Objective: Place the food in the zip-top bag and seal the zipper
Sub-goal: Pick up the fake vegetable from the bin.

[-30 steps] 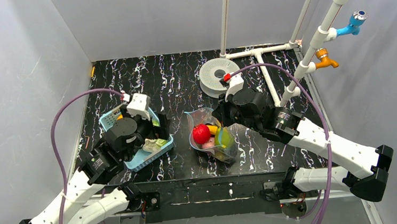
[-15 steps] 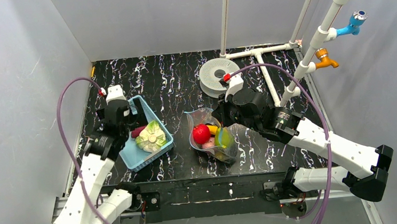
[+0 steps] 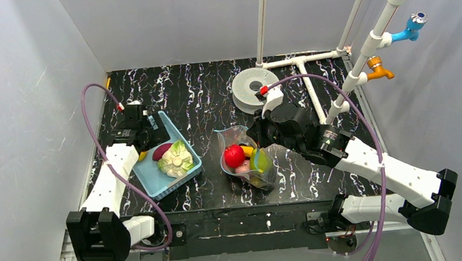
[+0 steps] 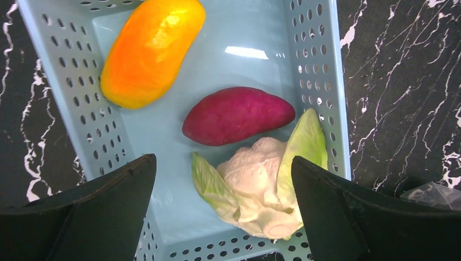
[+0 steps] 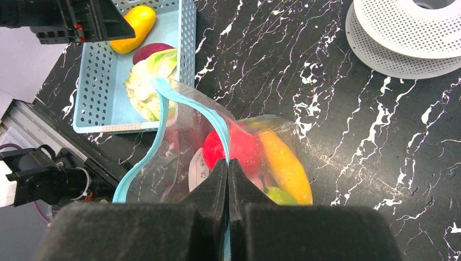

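food is seen in two places. the red fruit (image 5: 242, 149), the banana (image 5: 285, 166) and a green piece (image 5: 278, 196) are already inside the zip-top bag (image 5: 174, 163), which lies near the middle of the black counter (image 3: 201, 95). the bag's mouth is held up and open by the right claw (image 5: 228, 162), which is clenched on the light-blue zipper (image 5: 216, 126). the zipper is not yet pressed together.

three pieces are left in the blue basket (image 4: 321, 65), just beside the bag on its left: the orange-yellow fruit (image 4: 152, 51), the purple eggplant (image 4: 238, 116) and the cabbage (image 4: 261, 185). the left claw (image 4: 222, 163) is hung right over them, spread wide, with nothing in it. the eggplant is found just ahead of the gap between the two fingers, and the cabbage sits in the gap, touching the eggplant.

the eggplant's long side is laid almost from one finger to the other, a bit tilted. a squeeze along its length is judged likely to slip, so a turn of the wrist would probably be needed first. the left arm is much nearer to the basket, and the right arm is busy with the bag, so the pick is best left to the left arm.
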`<move>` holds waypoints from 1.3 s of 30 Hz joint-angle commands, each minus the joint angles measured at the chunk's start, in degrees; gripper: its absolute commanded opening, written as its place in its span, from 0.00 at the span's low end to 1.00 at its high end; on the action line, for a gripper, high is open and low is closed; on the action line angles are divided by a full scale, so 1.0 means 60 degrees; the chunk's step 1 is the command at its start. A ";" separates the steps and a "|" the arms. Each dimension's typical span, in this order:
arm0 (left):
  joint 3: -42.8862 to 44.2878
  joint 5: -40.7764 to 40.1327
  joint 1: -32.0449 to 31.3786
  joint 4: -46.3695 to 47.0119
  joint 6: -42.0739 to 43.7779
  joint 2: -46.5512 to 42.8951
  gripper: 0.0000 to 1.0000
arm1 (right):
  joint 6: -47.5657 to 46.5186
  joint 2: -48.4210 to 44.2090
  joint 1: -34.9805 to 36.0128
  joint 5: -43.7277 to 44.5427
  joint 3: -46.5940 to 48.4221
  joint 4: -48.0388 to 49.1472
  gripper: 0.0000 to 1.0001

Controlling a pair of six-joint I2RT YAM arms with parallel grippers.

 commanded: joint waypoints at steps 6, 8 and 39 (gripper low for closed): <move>-0.0037 0.0248 0.0063 0.0422 0.0382 0.1572 0.94 | -0.0097 -0.0076 0.0049 0.0061 0.0152 0.0425 0.01; 0.0144 0.0205 0.0063 0.0314 0.0417 0.1895 0.96 | -0.0097 -0.0031 0.0049 0.0054 0.0139 0.0451 0.01; 0.1467 0.0541 0.0078 -0.1238 0.0128 0.4847 0.81 | -0.0039 -0.0130 0.0049 0.0080 0.0005 0.0558 0.01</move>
